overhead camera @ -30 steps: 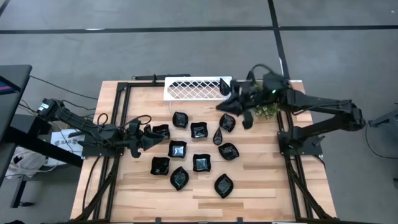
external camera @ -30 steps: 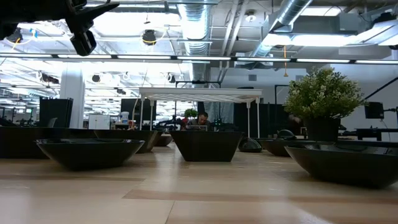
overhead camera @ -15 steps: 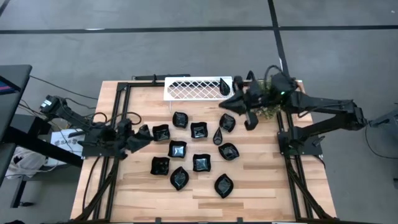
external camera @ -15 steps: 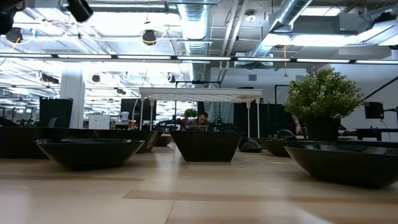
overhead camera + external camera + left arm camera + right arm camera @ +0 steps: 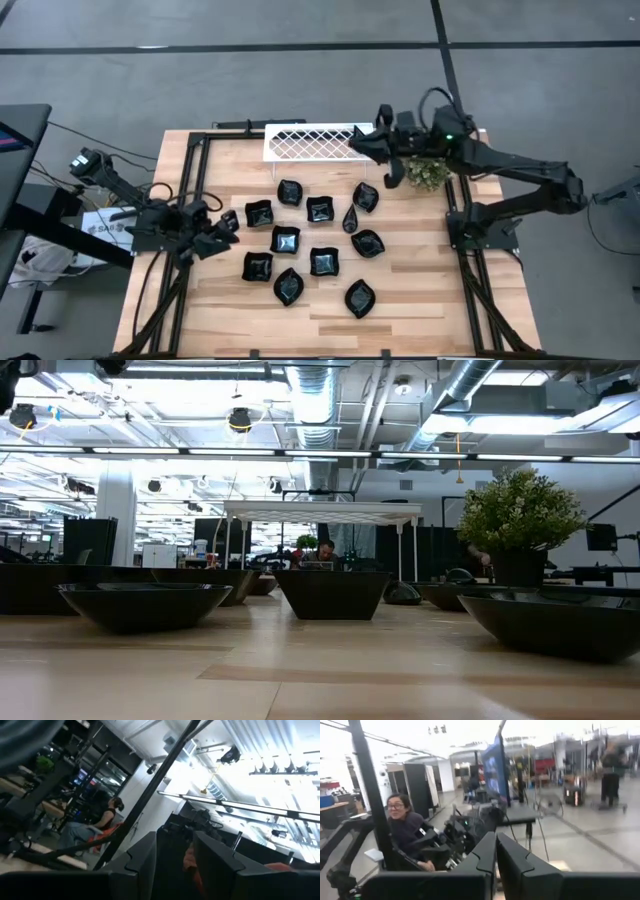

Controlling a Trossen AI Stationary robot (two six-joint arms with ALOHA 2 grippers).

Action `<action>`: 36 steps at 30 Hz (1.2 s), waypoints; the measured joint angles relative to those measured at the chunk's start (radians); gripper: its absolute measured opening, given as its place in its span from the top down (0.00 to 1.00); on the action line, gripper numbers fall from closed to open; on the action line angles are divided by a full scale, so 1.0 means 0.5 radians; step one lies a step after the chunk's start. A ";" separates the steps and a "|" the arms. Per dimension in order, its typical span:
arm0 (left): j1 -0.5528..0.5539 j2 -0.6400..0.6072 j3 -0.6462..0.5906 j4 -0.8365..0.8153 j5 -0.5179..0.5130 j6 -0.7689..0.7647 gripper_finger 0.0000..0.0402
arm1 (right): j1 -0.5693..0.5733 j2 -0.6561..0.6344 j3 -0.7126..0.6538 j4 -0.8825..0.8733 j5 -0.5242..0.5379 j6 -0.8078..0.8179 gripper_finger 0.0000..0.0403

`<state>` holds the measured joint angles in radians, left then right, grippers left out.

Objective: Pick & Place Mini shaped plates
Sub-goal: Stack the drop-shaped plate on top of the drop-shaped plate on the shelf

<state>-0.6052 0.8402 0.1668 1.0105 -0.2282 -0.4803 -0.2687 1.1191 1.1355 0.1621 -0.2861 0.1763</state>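
Note:
Several mini shaped plates, small glossy black dishes (image 5: 320, 209), rest on their bases in the middle of the wooden table (image 5: 420, 290); the low view shows them from the side (image 5: 333, 592). My right gripper (image 5: 352, 140) is shut with nothing in it (image 5: 496, 855). It hangs above the right end of the white lattice tray (image 5: 305, 141) and hides that end. My left gripper (image 5: 232, 226) stands open with nothing in it (image 5: 175, 865). It is left of the leftmost plate (image 5: 258, 213) and apart from it.
A small potted plant (image 5: 428, 175) stands at the table's right, under my right arm. Black frame rails (image 5: 190, 200) run along the left and right sides. People sit in the room beyond the table (image 5: 402, 820).
My right gripper has gone toward the table's far edge and up, from above the plates to above the tray's right end. My left gripper has drawn back from the leftmost plate toward the table's near left, risen and tipped its fingers upward. No plate has moved.

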 joint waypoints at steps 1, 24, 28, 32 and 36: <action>0.000 -0.008 -0.016 -0.002 -0.003 -0.014 0.67 | -0.007 0.027 0.000 0.009 0.000 0.022 0.97; 0.080 -0.189 -0.040 -0.218 -0.082 -0.052 0.67 | 0.491 0.060 0.001 -0.147 0.022 0.081 0.99; 0.106 -0.188 0.087 -0.536 -0.060 -0.045 0.67 | 0.695 0.063 0.000 -0.577 0.320 0.219 1.00; 0.132 -0.165 0.274 -0.996 -0.063 -0.017 0.67 | 0.909 0.072 0.000 -0.967 0.716 0.459 0.99; 0.160 -0.075 0.414 -1.348 -0.145 -0.005 0.67 | 1.080 0.121 -0.002 -1.270 0.992 0.805 0.99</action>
<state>-0.5252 0.8029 0.3736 0.3367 -0.3006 -0.4828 0.2714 1.1795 1.1347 -0.4731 0.2101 0.5788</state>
